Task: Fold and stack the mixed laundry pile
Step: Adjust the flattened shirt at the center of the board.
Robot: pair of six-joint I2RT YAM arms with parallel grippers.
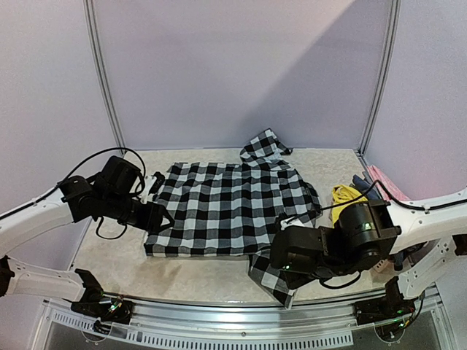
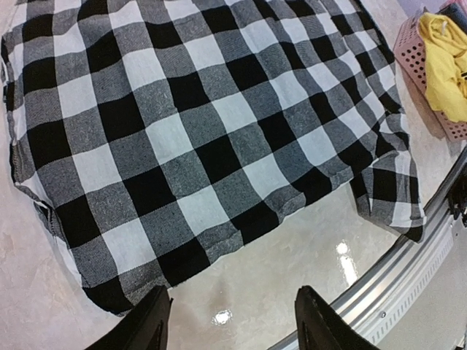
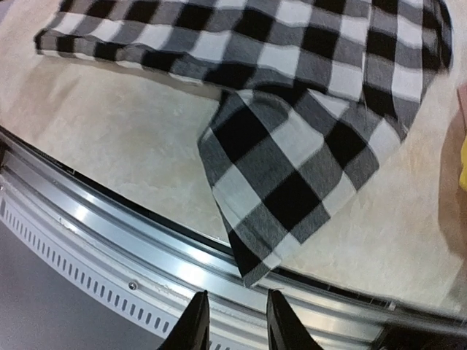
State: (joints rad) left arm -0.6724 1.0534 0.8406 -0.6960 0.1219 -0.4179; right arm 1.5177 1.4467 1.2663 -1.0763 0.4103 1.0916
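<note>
The checked shirt (image 1: 233, 208) is spread flat on the tabletop (image 1: 197, 273), just ahead of the left pincer (image 2: 235, 313), which is held apart and empty. The right pincer (image 3: 235, 317) is narrowly apart, also empty; the loose sleeve (image 3: 284, 175) just ahead of it should be taken near its free end and folded inward smoothly.

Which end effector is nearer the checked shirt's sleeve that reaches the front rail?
Right. The right end effector sits just short of the sleeve tip, over the rail; the left end effector is by the near-left corner of the shirt.
</note>
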